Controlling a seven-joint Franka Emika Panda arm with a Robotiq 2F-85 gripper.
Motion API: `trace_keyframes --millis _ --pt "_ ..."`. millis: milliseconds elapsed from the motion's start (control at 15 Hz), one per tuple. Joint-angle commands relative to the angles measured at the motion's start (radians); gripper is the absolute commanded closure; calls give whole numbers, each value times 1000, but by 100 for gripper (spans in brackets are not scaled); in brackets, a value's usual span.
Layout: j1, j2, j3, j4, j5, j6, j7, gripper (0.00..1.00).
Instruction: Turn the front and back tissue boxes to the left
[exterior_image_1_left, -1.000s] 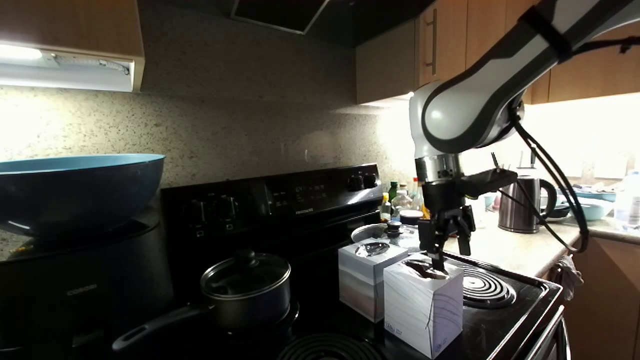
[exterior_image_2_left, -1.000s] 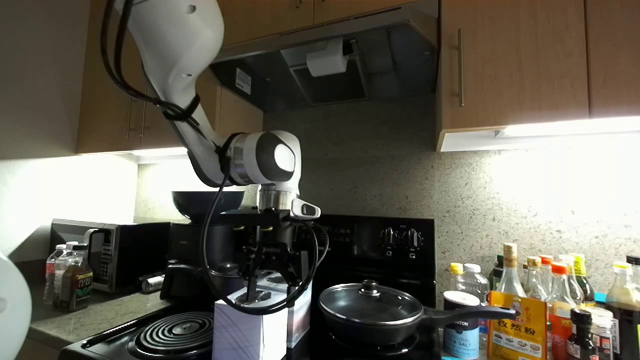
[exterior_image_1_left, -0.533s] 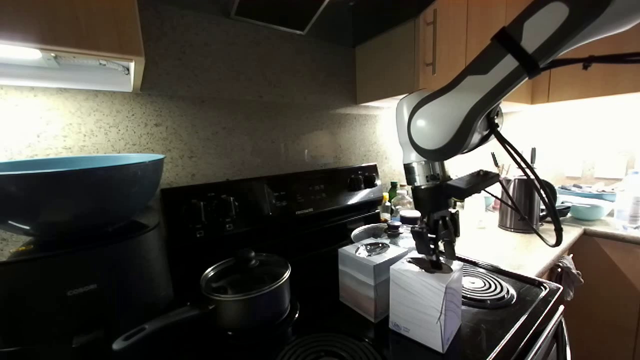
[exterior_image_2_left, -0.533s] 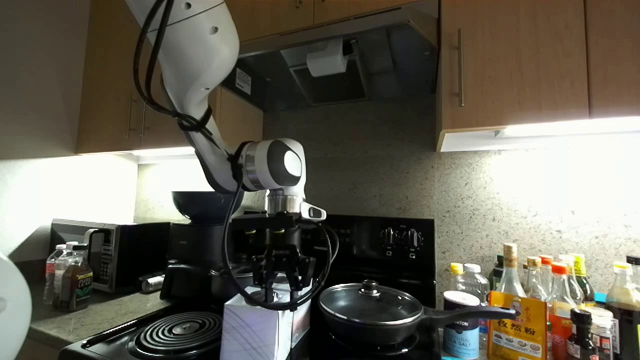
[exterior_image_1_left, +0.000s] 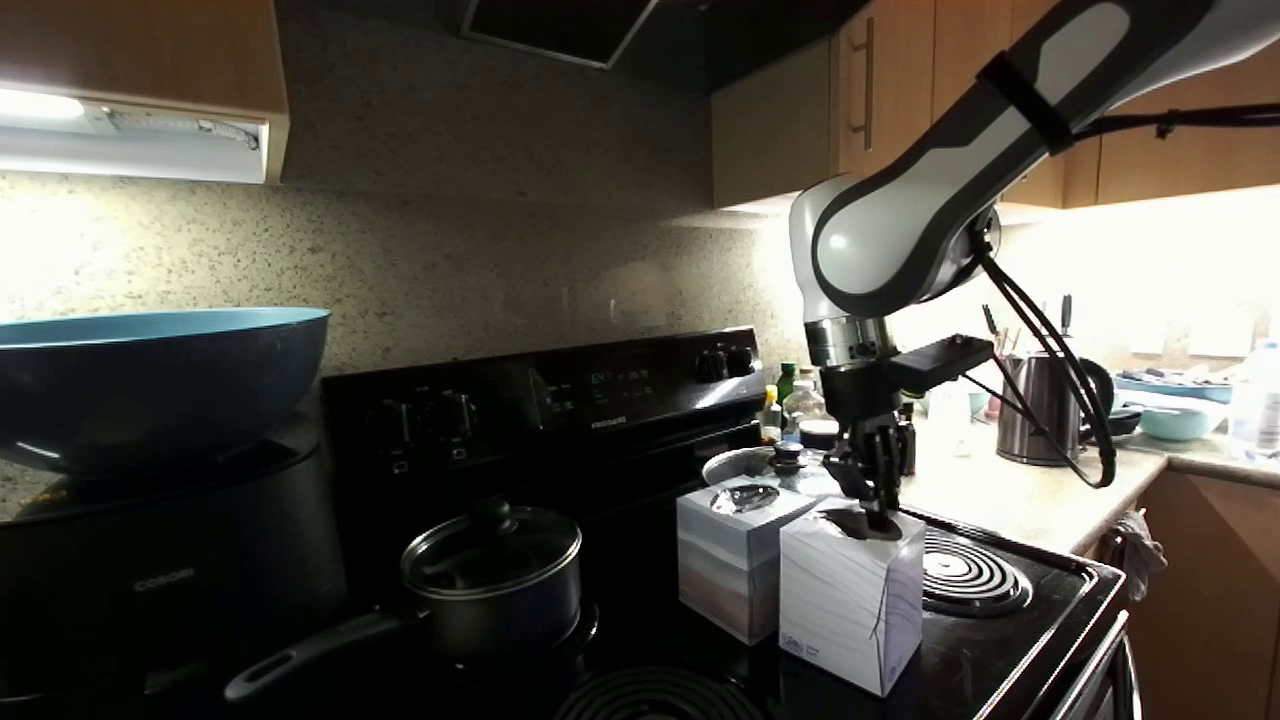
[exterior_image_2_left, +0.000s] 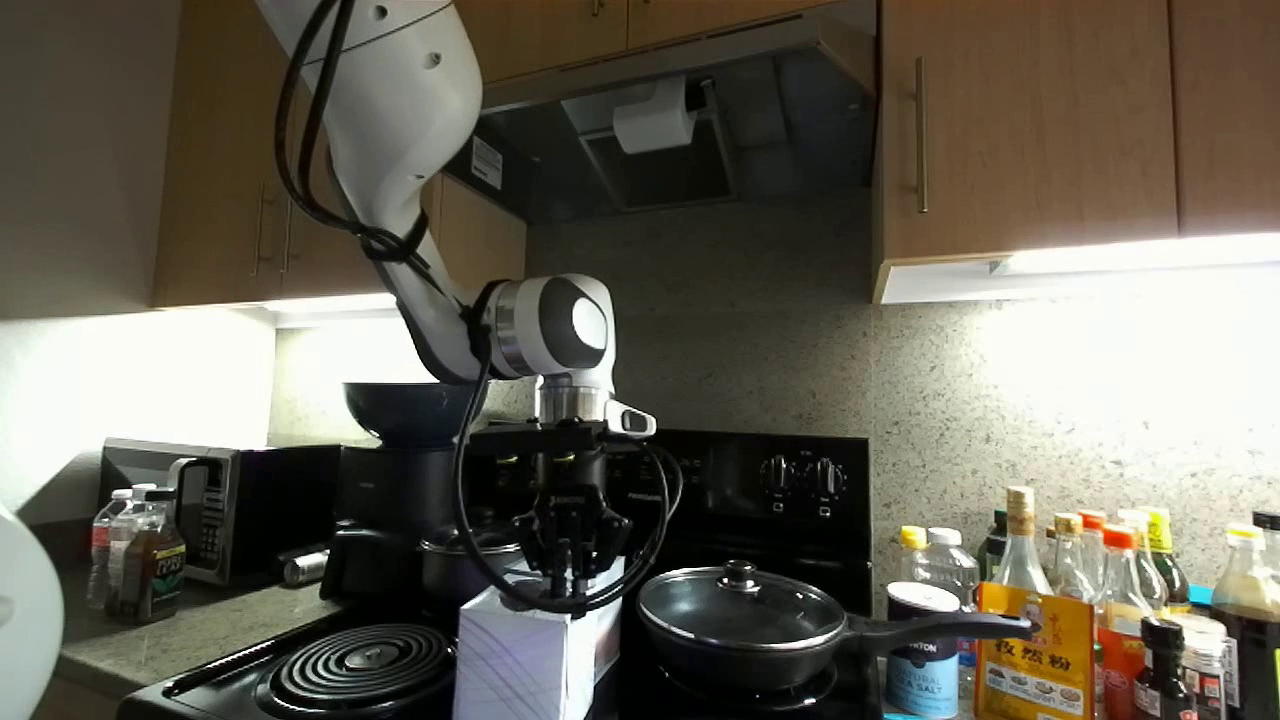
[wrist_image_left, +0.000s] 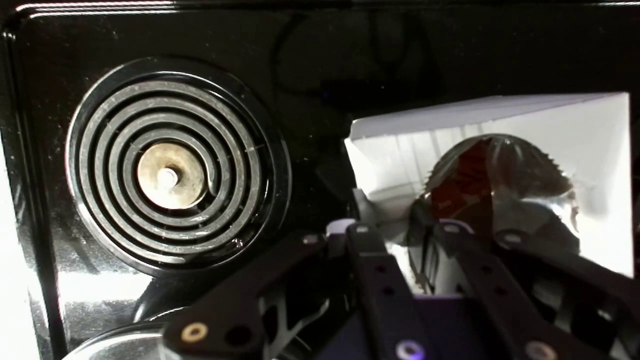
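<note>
The front tissue box (exterior_image_1_left: 835, 605), white with faint line patterns, stands upright on the black stove; it also shows in an exterior view as a pale box (exterior_image_2_left: 515, 665) and in the wrist view as a white box (wrist_image_left: 600, 130) with film in its oval opening. My gripper (wrist_image_left: 392, 212) points down at its top with its jaws drawn close together. One finger (wrist_image_left: 422, 220) goes into the opening and the other lies at the box's outer edge, the strip of card pinched and bent between them. Right behind sits the back tissue box (exterior_image_1_left: 725, 560), untouched.
A lidded saucepan (exterior_image_1_left: 490, 585) and a lidded frying pan (exterior_image_2_left: 740, 625) occupy other burners. A bare coil burner (wrist_image_left: 170, 170) lies beside the front box. Several bottles (exterior_image_2_left: 1070, 570) and a yellow packet (exterior_image_2_left: 1035, 650) crowd the counter.
My fingers have come together over the card beside the opening. Along with the gripper, the front box has shifted and turned slightly. The back box has not moved.
</note>
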Motion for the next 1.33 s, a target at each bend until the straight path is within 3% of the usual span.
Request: trace_keyframes --millis 0,400,733,1000,1067,1267 --pt "-8 -22 4 -7 -38 -34 -8 98" --pt "13 -123 17 -49 -6 -138 -55 97" --pt "60 -255 15 -78 57 -272 -296 97" --pt "94 -288 13 -78 18 -351 -467 97" --pt "80 -262 17 -59 31 -325 -385 88" --pt "90 -270 16 -61 30 -341 -432 88"
